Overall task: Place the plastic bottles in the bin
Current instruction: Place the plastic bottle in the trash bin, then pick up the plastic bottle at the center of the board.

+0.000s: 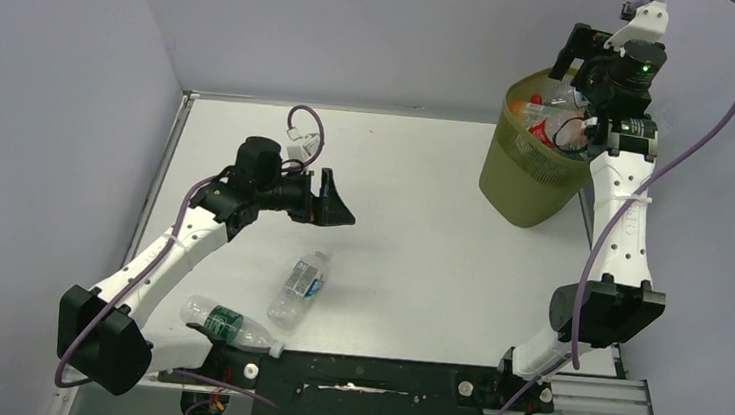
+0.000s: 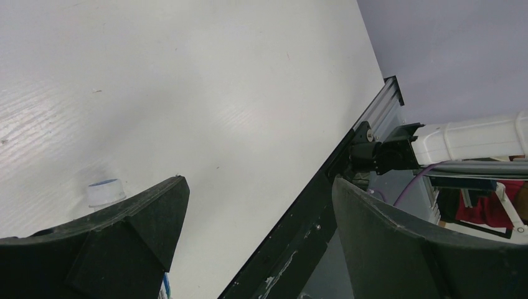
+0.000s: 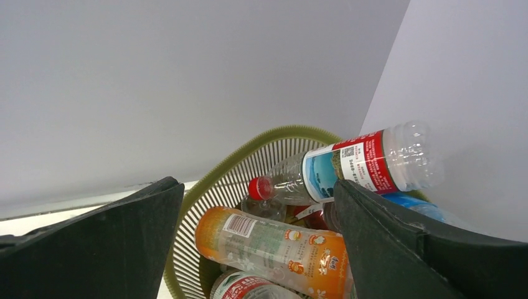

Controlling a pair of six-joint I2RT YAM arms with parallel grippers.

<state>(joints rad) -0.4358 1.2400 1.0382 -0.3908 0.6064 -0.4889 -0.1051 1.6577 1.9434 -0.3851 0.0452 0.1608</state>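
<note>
The olive-green mesh bin [image 1: 527,176] stands at the table's far right. My right gripper [image 1: 568,73] hovers over its rim, open and empty [image 3: 258,187]. Inside the bin [image 3: 205,199] lie several plastic bottles: an orange one [image 3: 274,249], and on top a clear one with a red and blue label [image 3: 361,165]. Two clear bottles lie on the table, one with a blue label [image 1: 299,287] and one with a green label [image 1: 230,324]. My left gripper [image 1: 337,205] hangs open above the table, beyond the blue-label bottle, whose cap [image 2: 103,191] shows beside the left finger [image 2: 143,218].
The black front rail [image 2: 311,237] runs along the table's near edge. Grey walls close off the left and back sides. The right arm's white link [image 1: 622,230] rises just right of the bin.
</note>
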